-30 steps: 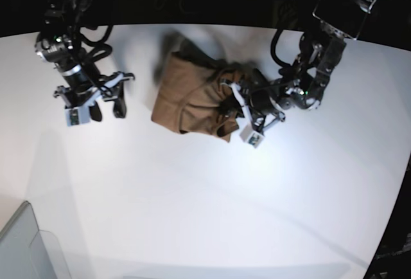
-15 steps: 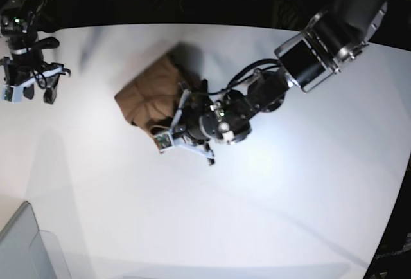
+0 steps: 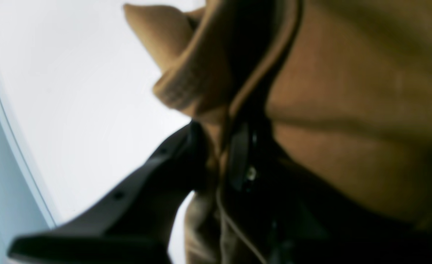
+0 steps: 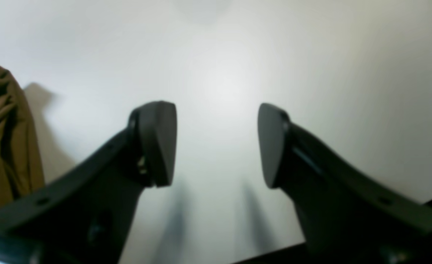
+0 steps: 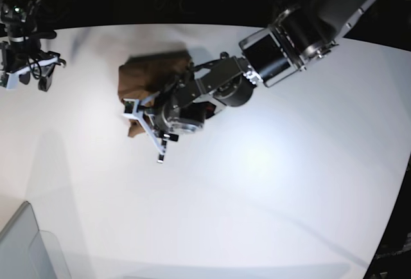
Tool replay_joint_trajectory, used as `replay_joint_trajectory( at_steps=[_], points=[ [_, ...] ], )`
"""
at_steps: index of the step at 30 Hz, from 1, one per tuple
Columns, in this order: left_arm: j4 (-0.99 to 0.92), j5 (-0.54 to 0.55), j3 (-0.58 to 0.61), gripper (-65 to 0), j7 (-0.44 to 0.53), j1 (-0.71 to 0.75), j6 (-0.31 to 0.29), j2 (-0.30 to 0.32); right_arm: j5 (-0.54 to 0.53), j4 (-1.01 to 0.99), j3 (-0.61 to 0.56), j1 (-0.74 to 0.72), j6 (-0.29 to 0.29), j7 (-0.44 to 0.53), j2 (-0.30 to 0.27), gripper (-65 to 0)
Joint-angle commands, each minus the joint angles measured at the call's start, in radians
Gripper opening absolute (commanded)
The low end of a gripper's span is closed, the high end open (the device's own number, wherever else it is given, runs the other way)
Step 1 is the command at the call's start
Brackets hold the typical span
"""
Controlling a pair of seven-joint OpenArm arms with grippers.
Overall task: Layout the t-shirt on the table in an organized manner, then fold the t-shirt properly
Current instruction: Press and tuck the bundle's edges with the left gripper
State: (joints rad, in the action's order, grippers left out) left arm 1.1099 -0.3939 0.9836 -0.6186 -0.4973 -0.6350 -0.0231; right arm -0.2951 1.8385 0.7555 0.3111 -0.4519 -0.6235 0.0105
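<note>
The left wrist view is showing what the overhead view cannot: the left gripper is biting down on a ribbed hem of the t-shirt, its two dark fingers pressing together with tan cloth pinched between them. From above, the same gripper is only appearing as a dark cluster lying over the bunched shirt, and the pinch itself is hidden.

The right wrist view is giving the clearest look at the right gripper: its jaws are standing wide apart with only bare white table between them, and a crumpled edge of the shirt is showing at the left margin. In the overhead view that gripper is sitting far off at the table's upper left edge, well apart from the shirt.

The shirt is lying crumpled in the upper middle of the table, toward the left. Its lump is running roughly from upper right down to lower left in the overhead view. Which end is the neck I cannot tell.
</note>
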Motion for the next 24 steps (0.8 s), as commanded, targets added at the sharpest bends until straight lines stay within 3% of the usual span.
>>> replay_joint_trajectory(
  at_steps=[1,6,8,14,16,24],
  points=[
    [-0.015,0.0,0.001,-65.0,-0.013,-0.005,-0.03,-0.001,-0.014,0.019,0.005,0.0,-0.008,0.026,-0.011,-29.5],
    [-0.032,0.0,0.004,-64.6,-0.011,-0.008,-0.03,-0.002,-0.014,0.019,0.0,0.0,-0.008,0.026,-0.01,-29.5],
    [-0.03,0.0,0.004,-61.7,-0.011,-0.011,-0.03,-0.002,-0.014,0.017,-0.001,-0.003,-0.008,0.026,-0.01,-29.5],
    [-0.004,-0.006,0.002,-38.4,-0.022,-0.031,-0.03,0.005,-0.014,0.017,-0.003,-0.01,-0.008,0.026,-0.001,-29.5],
    [0.035,-0.033,0.002,-34.5,-0.022,-0.031,-0.03,0.012,-0.014,0.017,-0.003,-0.01,-0.008,0.026,-0.001,-29.5],
    [0.203,-0.168,0.001,-33.8,-0.024,-0.025,-0.032,0.048,-0.014,0.017,-0.004,-0.013,-0.008,0.026,0.003,-29.4]
  ],
)
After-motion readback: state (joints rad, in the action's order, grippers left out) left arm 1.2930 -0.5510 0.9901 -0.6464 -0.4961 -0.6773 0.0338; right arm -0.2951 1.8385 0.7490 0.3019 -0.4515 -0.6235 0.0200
